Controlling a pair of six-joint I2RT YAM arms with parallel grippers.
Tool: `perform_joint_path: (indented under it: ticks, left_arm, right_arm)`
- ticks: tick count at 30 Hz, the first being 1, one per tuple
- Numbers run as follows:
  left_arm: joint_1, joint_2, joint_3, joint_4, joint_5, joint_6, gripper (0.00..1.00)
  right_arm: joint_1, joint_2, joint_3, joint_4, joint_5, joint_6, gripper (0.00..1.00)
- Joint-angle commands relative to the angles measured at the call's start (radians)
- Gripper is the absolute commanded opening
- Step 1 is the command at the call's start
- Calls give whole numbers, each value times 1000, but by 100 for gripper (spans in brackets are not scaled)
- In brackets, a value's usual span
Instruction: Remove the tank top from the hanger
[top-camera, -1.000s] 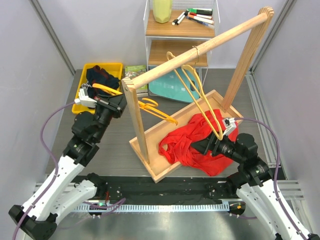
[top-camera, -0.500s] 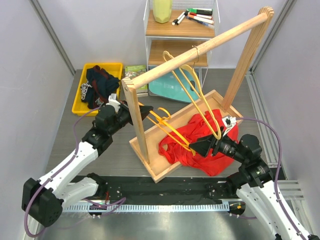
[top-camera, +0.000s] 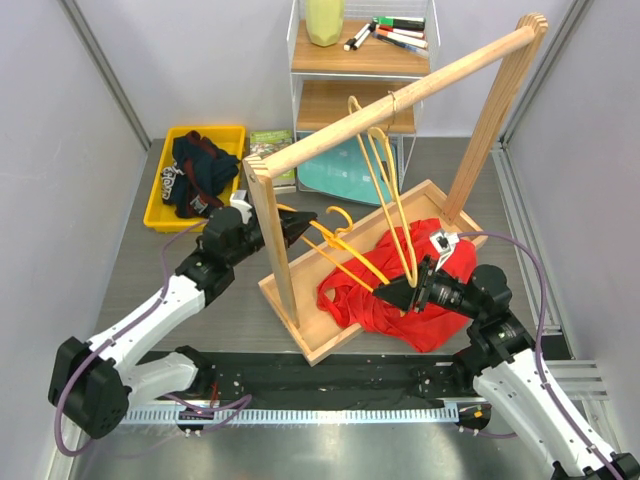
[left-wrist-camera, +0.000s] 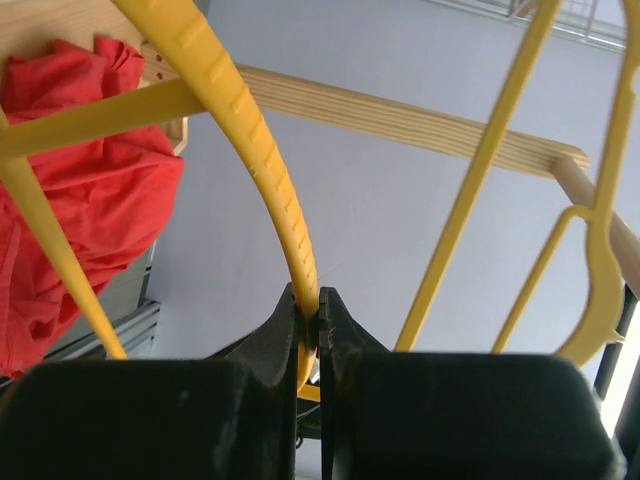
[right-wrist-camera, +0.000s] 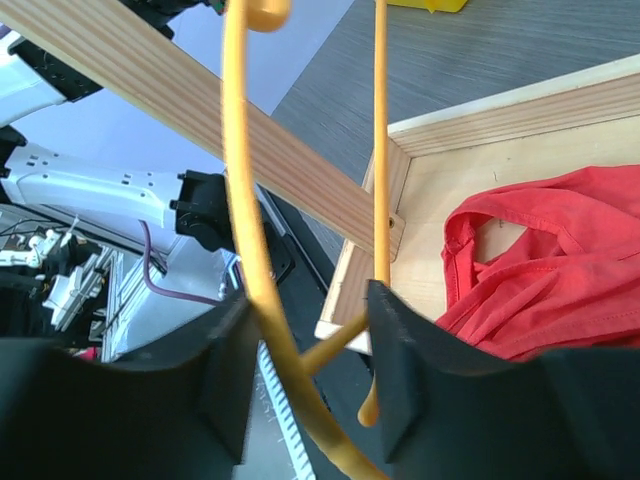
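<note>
The left arm has swung off the yellow bin (top-camera: 205, 130) and over to the wooden rack, bringing a hanger with it; the right gripper (top-camera: 385, 291) has crept left across the tray. I count three yellow hangers. Two hang by their hooks (top-camera: 374, 132) from the sloping rail (top-camera: 400, 95), and a third hanger (top-camera: 340, 250) is pinched tight by its ribbed arm in the left gripper (top-camera: 296, 226), just beside the rack's left post (top-camera: 268, 240).

In the right wrist view the right gripper's fingers (right-wrist-camera: 400, 370) stand apart. The held hanger's arm passes loosely between them, unclamped.

There is one red tank top (top-camera: 350, 300), heaped in the rack's tray base (top-camera: 305, 325) under both grippers.

On the worktop (top-camera: 240, 320) beyond, dark clothes (top-camera: 200, 170) fill the bin, and markers (top-camera: 395, 32) lie on a shelf unit (top-camera: 350, 60).
</note>
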Motion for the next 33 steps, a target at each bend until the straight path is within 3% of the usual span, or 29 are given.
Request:
perform_joint_path:
  ticks: [1,2,3,5,10,13,14,17,25,33]
  left_arm:
    - [-47,24,28,49,3,-50,0]
    - [-51,22,13,58,-4,-61,0]
    - [-59,19,8,73,-30,-58,0]
    - [-59,13,7,72,-40,-43,0]
    - [-59,-24,-5,24,-98,22,5]
    - [-59,-51,-38,23,-131,45,38]
    - [-59,-68,-56,21,-139,52,56]
    - [-47,-96,-97,38,-127,89,74]
    - [-4,-250,-110,-55,-102,319,77]
    - [-4,-335,-50,-258,-129,589,81]
  right_arm:
    - [8,-2,2,66,12,17,40]
    - [8,0,-1,63,16,21,31]
    - [7,-3,-2,57,23,24,13]
    - [8,-2,-4,16,46,24,1]
    - [8,-32,-13,-55,79,54,1]
    - [8,-89,20,-170,136,55,1]
    - [8,-117,36,-207,156,51,1]
    - [7,-141,117,-389,239,21,1]
    - [7,-181,358,-786,560,-41,1]
    - [8,13,681,-911,866,-196,1]
